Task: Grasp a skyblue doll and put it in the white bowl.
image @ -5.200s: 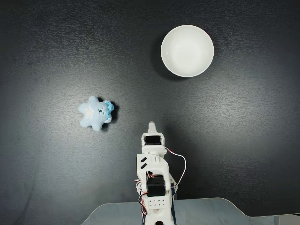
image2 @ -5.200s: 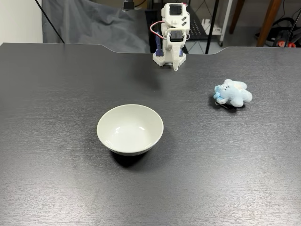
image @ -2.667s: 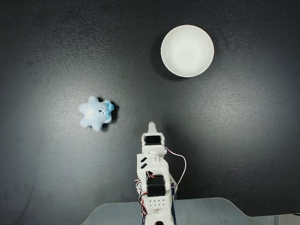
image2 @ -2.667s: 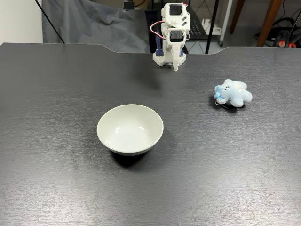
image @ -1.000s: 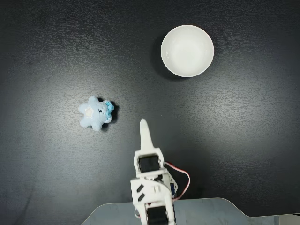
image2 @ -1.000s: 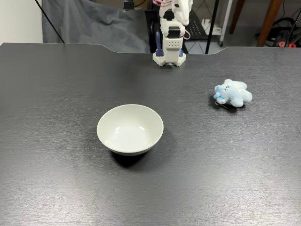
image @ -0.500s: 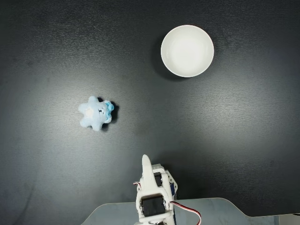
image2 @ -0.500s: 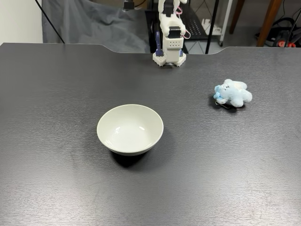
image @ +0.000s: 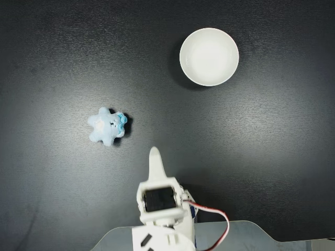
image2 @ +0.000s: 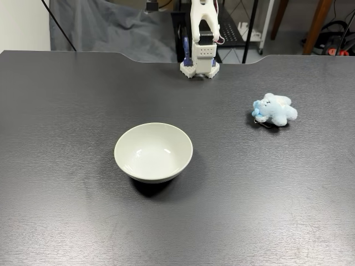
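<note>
The skyblue doll (image: 107, 126) lies on the dark table, left of centre in the top-down fixed view; in the front fixed view the doll (image2: 274, 109) is at the right. The white bowl (image: 209, 56) stands empty at the upper right; in the front view the bowl (image2: 153, 152) sits near the middle. My gripper (image: 154, 155) shows as one narrow white point, shut and holding nothing, raised over the table. It points up the picture, below and to the right of the doll and well apart from it.
The arm's base (image2: 199, 58) is fixed at the table's far edge in the front view, at a notch. A red and white cable (image: 220, 217) loops beside the arm. A grey cloth (image2: 105, 27) and furniture legs stand behind the table.
The arm has lifted out of its folded rest pose. Within the last half second the gripper tip reached forward and slightly left, toward the doll's side. Doll and bowl have not moved.
</note>
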Robot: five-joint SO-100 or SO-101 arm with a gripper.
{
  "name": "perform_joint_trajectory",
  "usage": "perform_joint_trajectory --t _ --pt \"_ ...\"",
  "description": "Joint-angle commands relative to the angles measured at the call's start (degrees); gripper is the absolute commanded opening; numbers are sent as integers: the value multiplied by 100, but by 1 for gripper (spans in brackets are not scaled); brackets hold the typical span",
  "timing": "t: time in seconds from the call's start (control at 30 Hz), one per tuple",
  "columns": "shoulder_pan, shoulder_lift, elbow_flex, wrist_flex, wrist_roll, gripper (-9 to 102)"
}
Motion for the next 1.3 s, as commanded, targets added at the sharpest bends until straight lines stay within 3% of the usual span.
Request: perform_joint_trajectory --t 0.0,0.33,0.73,1.07,1.17,1.27 --pt "-44 -817 -800 211 -18 0" --pt "-281 -1784 -1116 229 -18 0" --pt "-2725 -2241 -1028 229 -9 0" --pt "-2927 -2276 -1002 229 -44 0" --pt "-2927 -2487 -835 264 -492 0" --pt "-2927 -2566 -466 281 -1679 0"
